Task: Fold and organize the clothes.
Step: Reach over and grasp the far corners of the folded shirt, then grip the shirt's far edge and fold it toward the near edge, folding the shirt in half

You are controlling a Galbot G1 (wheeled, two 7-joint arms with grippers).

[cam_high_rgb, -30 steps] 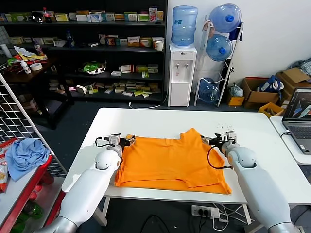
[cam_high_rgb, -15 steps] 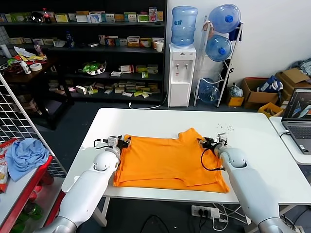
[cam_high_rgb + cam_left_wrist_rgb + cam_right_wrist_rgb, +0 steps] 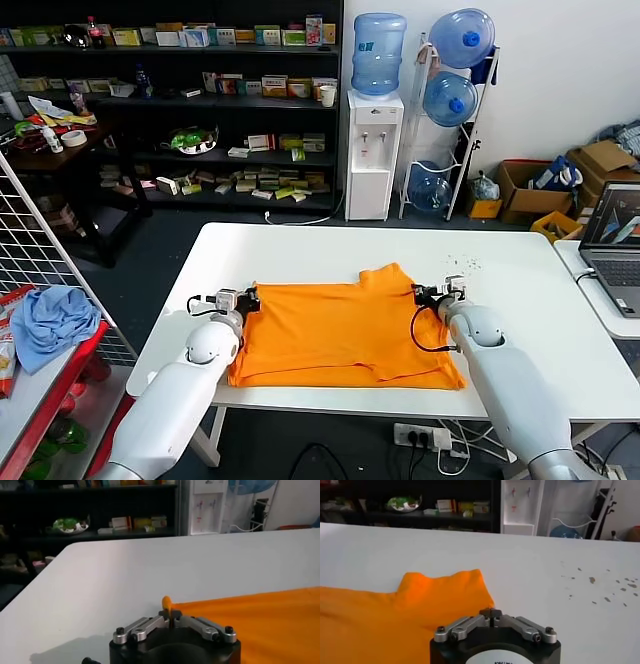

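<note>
The orange T-shirt point(image 3: 340, 335) lies spread near the worktop's point(image 3: 520, 270) front edge. The left pincer point(image 3: 170, 619) is pressed together on the shirt's left far corner. The right pincer point(image 3: 491, 614) is likewise closed, at the shirt's right far edge.

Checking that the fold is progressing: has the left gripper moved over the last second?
Yes. The left gripper, shut on the orange T-shirt, has pulled back toward the table's near edge and slightly leftward, dragging the shirt's corner with it.
</note>
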